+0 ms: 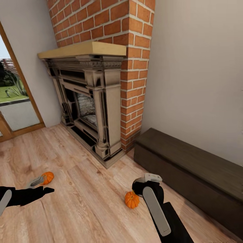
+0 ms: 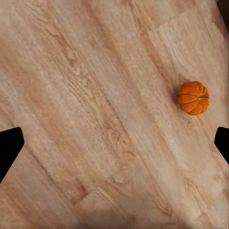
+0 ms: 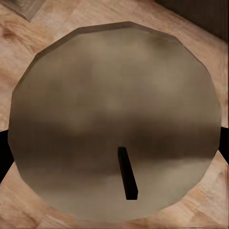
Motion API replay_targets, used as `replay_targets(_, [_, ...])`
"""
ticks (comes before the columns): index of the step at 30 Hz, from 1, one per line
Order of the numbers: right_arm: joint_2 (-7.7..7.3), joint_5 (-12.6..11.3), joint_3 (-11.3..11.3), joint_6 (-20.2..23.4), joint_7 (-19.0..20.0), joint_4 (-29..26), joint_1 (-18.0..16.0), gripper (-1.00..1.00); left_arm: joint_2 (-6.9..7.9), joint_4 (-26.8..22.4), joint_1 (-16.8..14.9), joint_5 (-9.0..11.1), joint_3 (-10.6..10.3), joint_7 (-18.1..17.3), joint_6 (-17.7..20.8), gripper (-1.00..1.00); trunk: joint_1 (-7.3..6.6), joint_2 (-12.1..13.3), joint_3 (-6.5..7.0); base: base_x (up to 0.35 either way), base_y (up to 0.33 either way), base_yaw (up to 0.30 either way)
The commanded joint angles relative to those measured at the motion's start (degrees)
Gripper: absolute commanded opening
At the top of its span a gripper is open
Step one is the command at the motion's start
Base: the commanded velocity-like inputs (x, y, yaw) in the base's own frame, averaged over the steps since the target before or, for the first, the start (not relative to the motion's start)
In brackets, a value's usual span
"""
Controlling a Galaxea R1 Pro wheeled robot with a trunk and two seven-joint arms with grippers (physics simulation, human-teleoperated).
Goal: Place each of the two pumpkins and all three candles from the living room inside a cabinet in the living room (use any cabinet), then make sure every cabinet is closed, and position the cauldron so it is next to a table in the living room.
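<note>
Orange and ribbed, one pumpkin (image 1: 47,177) sits on the pale wood floor (image 1: 87,202) just off the tip of the left gripper (image 1: 43,185), close by its grey finger (image 1: 33,182). From the left wrist, that gripper (image 2: 115,145) is spread wide. Its two dark fingertips (image 2: 9,148) stand at opposite edges with bare plank between them. A pumpkin (image 2: 193,98) lies on the floor (image 2: 95,119) ahead of the tips, off toward one finger and clear of it, with its short stem pointing sideways.

The second pumpkin (image 1: 131,199) rests on the floor just beside the right gripper (image 1: 151,184), on the side facing the left arm, untouched.

The right gripper (image 3: 114,143) is clamped on a candle (image 3: 114,119). From the right wrist, the candle's flat grey-beige top, with a short black wick (image 3: 127,172), spans the whole gap between the fingers. The dark tips (image 3: 4,148) press against its flanks on either side, and the floor (image 3: 14,43) lies beyond it. In the head view a pale piece (image 1: 152,177) shows at the front of this gripper; whether it is the candle or part of the gripper is hard to tell.

Beyond the right gripper, on its outer side, the long dark brown cabinet (image 1: 189,168) stands against the wall, its front closed. Ahead of both grippers is the brick fireplace (image 1: 94,108) with a light wooden mantel (image 1: 84,49). Past the left gripper, a glass door (image 1: 13,98) looks onto grass.
</note>
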Motion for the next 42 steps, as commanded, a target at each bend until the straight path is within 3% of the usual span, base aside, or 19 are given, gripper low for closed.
replay_targets(1, [0.00,-0.68,-1.29,-0.21,-0.03,-0.06,0.01,-1.00,0.00,0.00,0.00,-0.03,0.00,0.00,0.00,1.00,-0.23,0.42,0.25,0.000,0.000,-0.181])
replay_targets(3, [0.00,-1.66,-2.37,-0.20,-0.02,-0.13,0.01,-1.00,0.00,0.00,0.00,-0.04,0.00,0.00,0.00,1.00,-0.66,1.22,0.74,0.000,0.000,-0.184])
replay_targets(10, [0.00,-4.79,-3.09,-0.12,-0.16,-0.19,0.01,-1.00,0.00,0.00,0.00,-0.05,-0.02,0.00,0.00,1.00,-0.66,1.22,1.23,0.000,0.000,-0.185])
replay_targets(39, [0.00,-5.46,-2.92,0.28,0.20,0.32,0.01,-1.00,-0.16,0.00,0.00,-0.14,-0.48,0.00,0.00,1.00,-0.66,1.22,3.51,0.000,0.000,-0.170])
replay_targets(42, [0.00,-6.30,-2.97,0.22,0.22,0.32,0.01,-1.00,-0.14,0.00,0.00,-0.14,-0.47,0.00,0.00,1.00,-1.32,2.42,4.30,0.000,0.000,-0.149])
